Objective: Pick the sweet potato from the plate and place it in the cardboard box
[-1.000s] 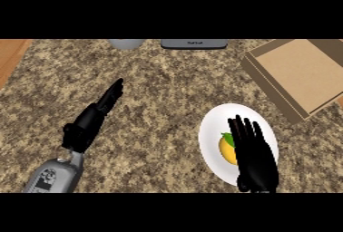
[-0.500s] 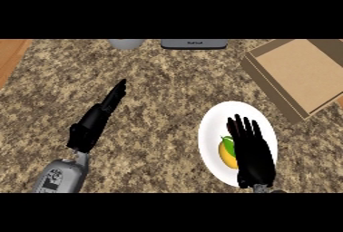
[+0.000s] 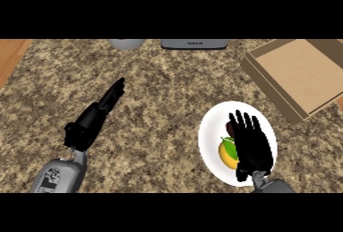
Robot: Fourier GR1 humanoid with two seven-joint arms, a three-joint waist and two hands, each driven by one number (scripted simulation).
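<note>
A white plate [image 3: 213,122] lies on the counter at the lower right. On it sits an orange-yellow, green-tinged item [image 3: 227,151], partly covered by my right hand [image 3: 252,144]; a dark reddish bit shows by the fingers at the hand's upper left. That hand lies over the plate with straight fingers pointing away from me. The open cardboard box [image 3: 301,74] stands at the upper right, apart from the plate. My left hand [image 3: 97,117] rests at the left over bare counter, fingers straight.
A grey rounded object [image 3: 126,43] and a dark grey device [image 3: 193,43] sit at the counter's far edge. A wooden strip [image 3: 11,54] borders the speckled counter at the upper left.
My right hand has slid slightly away from me over the plate, still covering part of the orange item. The left hand has barely shifted.
</note>
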